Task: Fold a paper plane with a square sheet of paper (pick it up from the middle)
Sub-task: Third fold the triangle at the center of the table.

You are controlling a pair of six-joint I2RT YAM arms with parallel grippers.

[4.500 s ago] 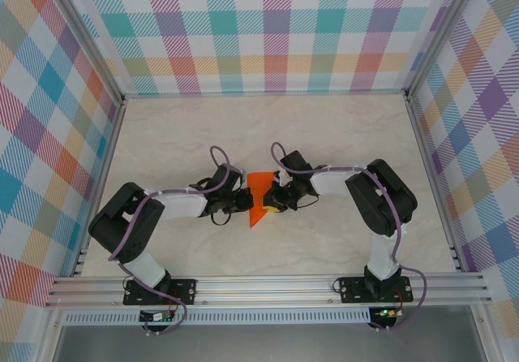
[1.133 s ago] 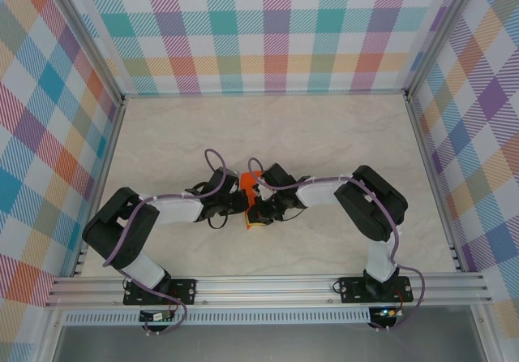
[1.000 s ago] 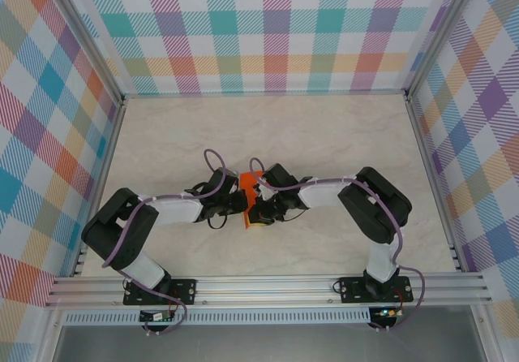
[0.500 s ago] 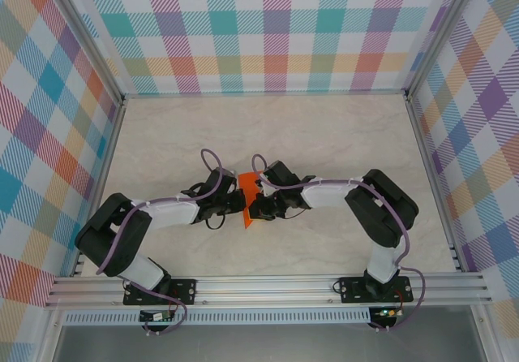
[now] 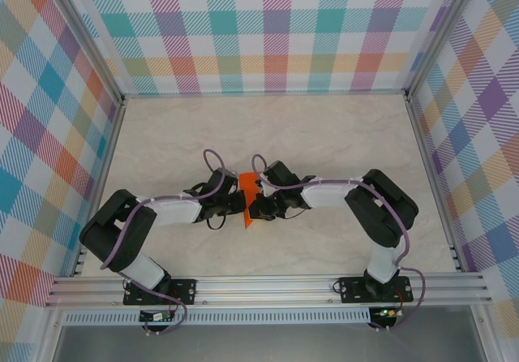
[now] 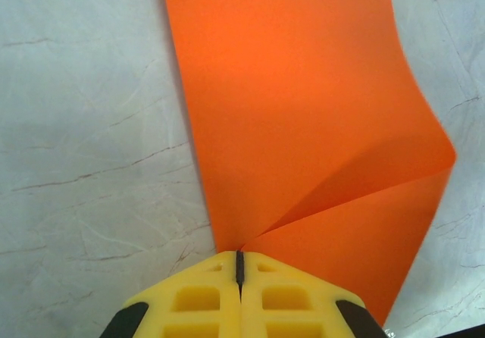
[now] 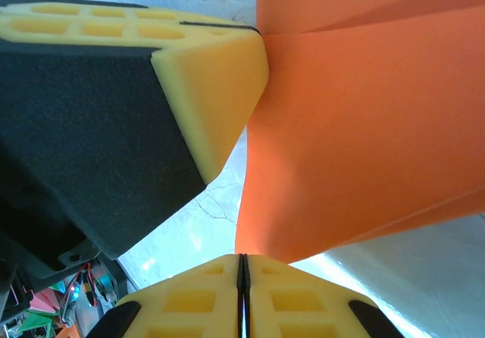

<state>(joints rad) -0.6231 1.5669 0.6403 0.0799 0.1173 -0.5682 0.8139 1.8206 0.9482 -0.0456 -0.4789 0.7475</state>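
The orange sheet of paper (image 5: 245,191) is a narrow folded strip in the middle of the table, held between my two grippers. In the left wrist view the paper (image 6: 303,111) fans out from my left gripper (image 6: 239,253), whose yellow jaws are pressed together on the point where a fold line meets them. My right gripper (image 7: 242,258) is slightly open at the paper's lower edge (image 7: 356,126), with the left gripper's fingers (image 7: 216,73) close by. From above, the left gripper (image 5: 236,204) and right gripper (image 5: 254,208) face each other across the strip.
The pale marble table (image 5: 324,135) is boxed in by plaid walls (image 5: 268,29) at the back and sides. An aluminium rail (image 5: 268,285) runs along the near edge, carrying both arm bases.
Over the last few seconds both grippers shifted slightly with the paper. The orange shape looks narrower than the flat dart seen several seconds ago.
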